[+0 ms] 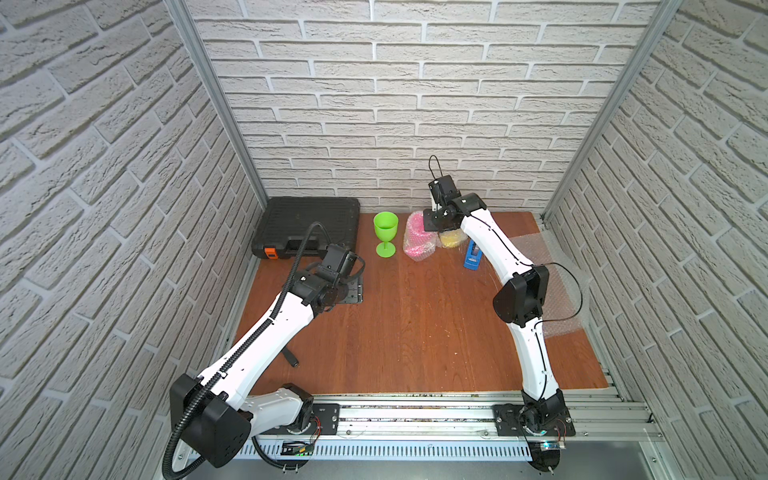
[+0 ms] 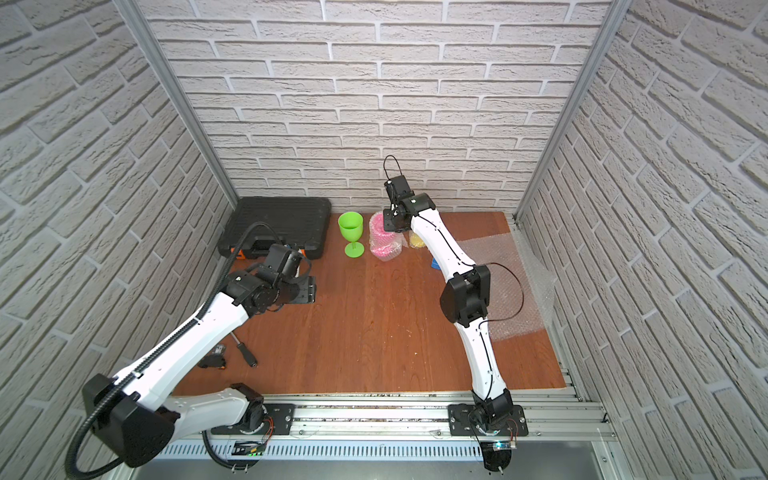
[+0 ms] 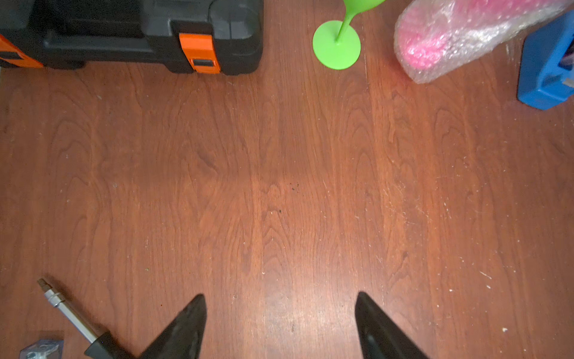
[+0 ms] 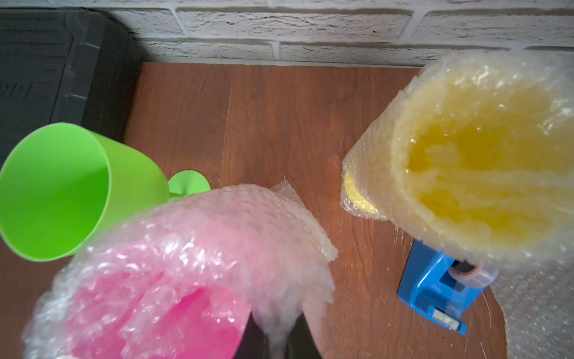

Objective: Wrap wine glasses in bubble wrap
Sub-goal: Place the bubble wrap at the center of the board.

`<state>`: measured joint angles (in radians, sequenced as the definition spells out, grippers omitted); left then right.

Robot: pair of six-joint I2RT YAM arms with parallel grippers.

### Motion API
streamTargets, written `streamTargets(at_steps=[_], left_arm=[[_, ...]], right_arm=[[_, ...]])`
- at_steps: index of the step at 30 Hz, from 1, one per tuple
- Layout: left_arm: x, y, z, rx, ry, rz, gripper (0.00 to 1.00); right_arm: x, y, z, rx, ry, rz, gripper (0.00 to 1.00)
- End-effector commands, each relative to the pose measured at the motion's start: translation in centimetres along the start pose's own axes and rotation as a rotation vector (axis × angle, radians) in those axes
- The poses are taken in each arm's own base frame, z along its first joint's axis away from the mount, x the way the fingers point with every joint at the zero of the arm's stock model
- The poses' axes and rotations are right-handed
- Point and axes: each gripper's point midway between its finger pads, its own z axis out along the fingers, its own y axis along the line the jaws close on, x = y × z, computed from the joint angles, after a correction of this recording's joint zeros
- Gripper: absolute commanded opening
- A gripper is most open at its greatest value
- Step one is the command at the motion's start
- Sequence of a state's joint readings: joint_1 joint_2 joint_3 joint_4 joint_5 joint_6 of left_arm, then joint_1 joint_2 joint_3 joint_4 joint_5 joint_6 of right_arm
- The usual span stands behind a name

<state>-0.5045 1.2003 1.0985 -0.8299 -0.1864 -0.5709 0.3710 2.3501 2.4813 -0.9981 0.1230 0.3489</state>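
Along the far edge of the table (image 1: 395, 332) the three goblets stand in a row, close by the brick wall. The green goblet (image 1: 385, 232) is upright on its round foot and bare, with nothing around it. Just beside it is the pink goblet (image 1: 417, 241), sheathed in bubble wrap (image 4: 192, 236) that rises past its rim like a crinkled tube. Next in line is the yellow goblet (image 4: 481, 161), also bundled in film, with its foot showing through at the bottom.

The right claw (image 4: 273, 332) is down over the pink one. Its two dark fingers are closed tight on a fold of the bubble wrap at the top edge of the bundle. I cannot tell whether they also touch the goblet itself.

The left claw (image 3: 281, 310) hangs well apart from the goblets, over bare wood nearer the front. Its fingers are spread wide with nothing between them.

A blue tape dispenser (image 1: 472, 257) sits on the table just in front of the yellow goblet. A spare bubble wrap sheet (image 2: 511, 270) lies flat on the right side of the table, partly under the right arm. A black tool case (image 1: 307, 224) with orange latches fills the far left corner. A screwdriver (image 3: 71, 314) lies on the wood near the left arm.
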Motion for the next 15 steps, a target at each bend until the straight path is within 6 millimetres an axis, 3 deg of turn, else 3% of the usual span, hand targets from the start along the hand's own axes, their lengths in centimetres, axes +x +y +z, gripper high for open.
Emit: streamTargets(at_steps=[1, 10, 12, 15], left_arm=[[-0.3, -0.7, 0.3, 0.047, -0.026, -0.045, 0.74], [0.8, -0.7, 1.6, 0.043, 0.026, -0.065, 0.74], [0.9, -0.7, 1.6, 0.044, 0.027, -0.069, 0.74], [1.0, -0.5, 1.3, 0.041, 0.022, -0.078, 0.74]], right_arm=[[-2.0, -0.5, -0.1, -0.007, -0.064, 0.003, 0.03], [-1.6, -1.3, 5.1, 0.027, -0.062, -0.026, 0.03], [-2.0, -1.3, 5.2, 0.024, -0.075, -0.022, 0.05], [-3.4, -1.2, 4.0, 0.018, -0.12, -0.013, 0.18]])
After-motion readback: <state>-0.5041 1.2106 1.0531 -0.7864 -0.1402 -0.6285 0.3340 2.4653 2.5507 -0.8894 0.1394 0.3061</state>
